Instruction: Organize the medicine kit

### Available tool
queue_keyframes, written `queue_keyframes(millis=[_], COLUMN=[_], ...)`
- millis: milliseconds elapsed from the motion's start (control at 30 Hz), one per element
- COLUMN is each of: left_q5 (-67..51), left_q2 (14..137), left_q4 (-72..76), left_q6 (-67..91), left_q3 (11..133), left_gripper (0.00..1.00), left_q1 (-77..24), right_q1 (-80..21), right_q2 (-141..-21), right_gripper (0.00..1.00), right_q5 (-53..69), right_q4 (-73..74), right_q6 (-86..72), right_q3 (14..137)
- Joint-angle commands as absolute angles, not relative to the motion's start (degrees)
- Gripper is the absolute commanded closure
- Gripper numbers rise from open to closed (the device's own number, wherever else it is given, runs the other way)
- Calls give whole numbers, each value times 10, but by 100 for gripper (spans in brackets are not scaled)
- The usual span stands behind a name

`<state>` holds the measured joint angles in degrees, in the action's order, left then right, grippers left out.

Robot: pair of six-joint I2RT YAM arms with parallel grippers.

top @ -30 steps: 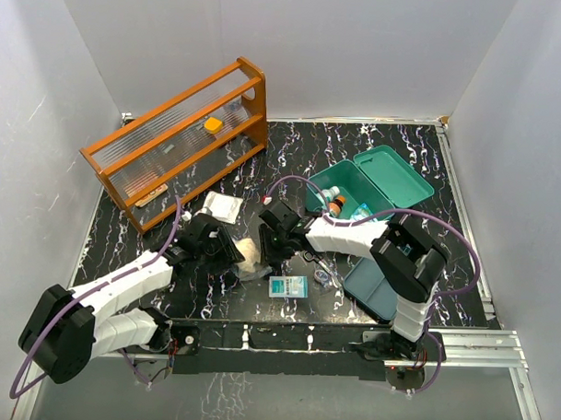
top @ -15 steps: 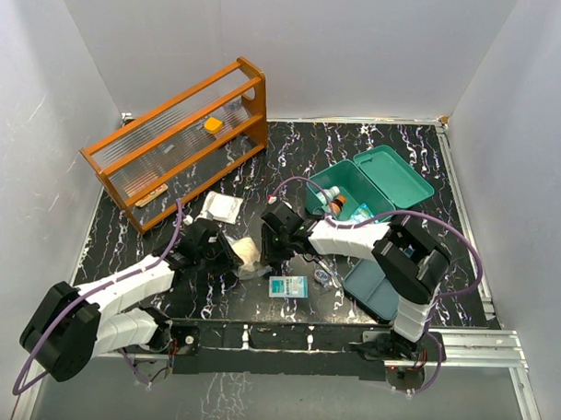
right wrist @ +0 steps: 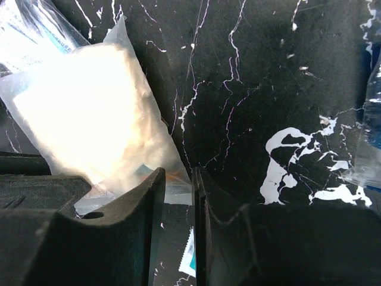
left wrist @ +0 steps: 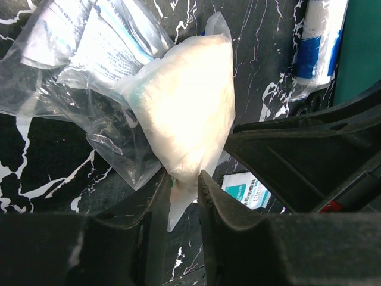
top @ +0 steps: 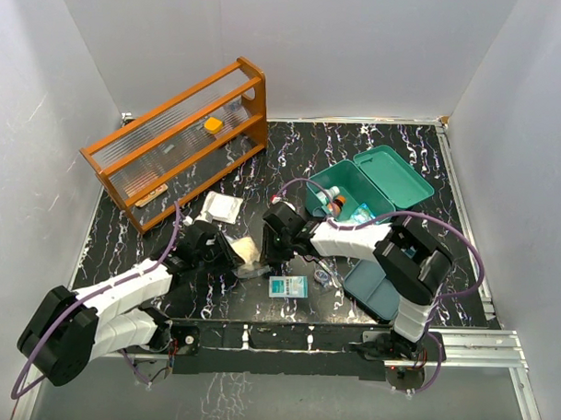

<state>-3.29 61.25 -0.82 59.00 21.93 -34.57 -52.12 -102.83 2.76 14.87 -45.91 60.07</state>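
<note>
1. The black marbled table [top: 393, 145] carries an orange rack [top: 172, 142] at its far left.
2. The medicine kit [top: 400, 175] stands open at the far right, with small bottles inside.
3. A clear bag [left wrist: 190, 113] with white filling lies near the middle.
4. Left gripper [left wrist: 184, 185]: jaws almost together, pinching the bag's lower tip.
5. Right gripper [right wrist: 180, 179]: jaws a slit apart at the bag's edge; whether it grips, I cannot tell.

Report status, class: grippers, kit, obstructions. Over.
Left gripper shut on white-filled bag. Right gripper shut on same bag's edge. Medicine kit open, bag outside it. Right arm between them.
</note>
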Motion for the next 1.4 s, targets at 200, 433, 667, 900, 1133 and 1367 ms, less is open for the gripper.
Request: queue_keyframes(millis=[200, 433, 667, 900, 1133, 1367], left_q5=[-16, -46, -142, -269, -373, -435], left_q2=[558, 528, 494, 463, 459, 480], left_q4=[-63, -63, -78, -28, 8, 3], left_q6=[555, 470, 346, 281, 205, 164], left_q3=[235, 258, 329, 372, 399, 429], left_gripper=[93, 100, 100, 100, 100, 100], left_q1=[-342, -342, -342, -342, -342, -342], right_q1=[-526, -525, -511, -485, -484, -484], right_q2=[-960, -891, -767, -627, -572, -532], right_gripper=[77, 68, 49, 30, 28, 31], right_q5=[20, 9, 16, 13, 27, 57], right_q4=[107, 132, 140, 128, 140, 91], right_q6=[-475, -485, -485, -484, -447, -436], right_q3=[576, 579, 556, 529, 524, 493])
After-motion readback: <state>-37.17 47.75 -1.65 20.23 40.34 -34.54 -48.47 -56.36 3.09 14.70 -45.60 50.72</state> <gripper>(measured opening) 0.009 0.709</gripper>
